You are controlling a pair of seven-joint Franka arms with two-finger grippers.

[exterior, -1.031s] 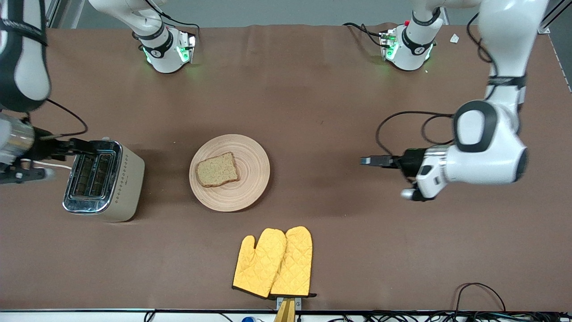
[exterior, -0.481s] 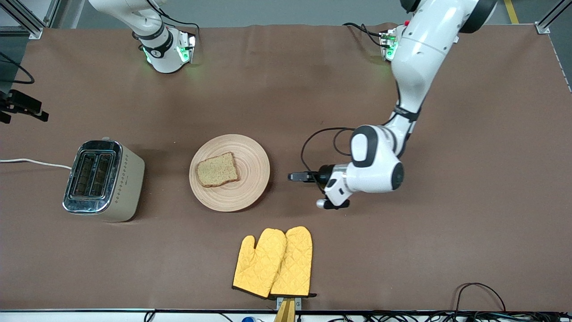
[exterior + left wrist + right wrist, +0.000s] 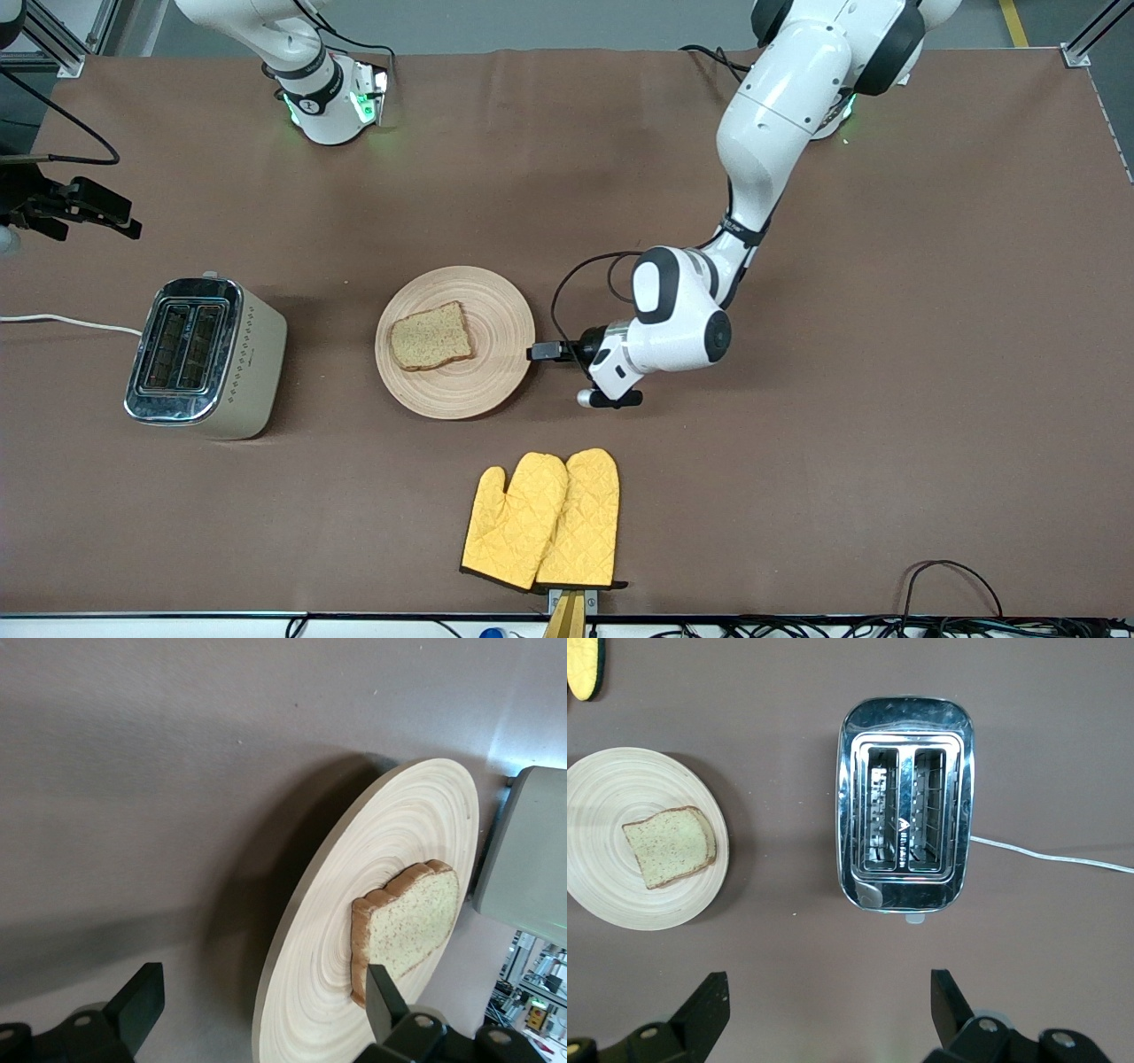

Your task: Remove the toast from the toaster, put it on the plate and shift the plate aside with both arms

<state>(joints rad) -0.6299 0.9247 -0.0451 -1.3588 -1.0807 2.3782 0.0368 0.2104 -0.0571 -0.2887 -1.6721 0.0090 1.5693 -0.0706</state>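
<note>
The round beige wooden plate lies mid-table with the brown speckled toast flat on it. My left gripper is low at the plate's rim on the side toward the left arm's end. It is open. In the left wrist view its fingers straddle the plate's edge, with the toast just past them. My right gripper is open and empty, up over bare table beside the toaster. The right wrist view shows the toaster, the plate and the toast.
The steel two-slot toaster stands toward the right arm's end, its white cord trailing off the table edge. A pair of yellow oven mitts lies nearer the front camera than the plate. The left arm's black cable loops beside the plate.
My left arm has swung in from the left arm's end, bringing its open gripper to the plate's rim. My right gripper has left the toaster and risen beside it.
</note>
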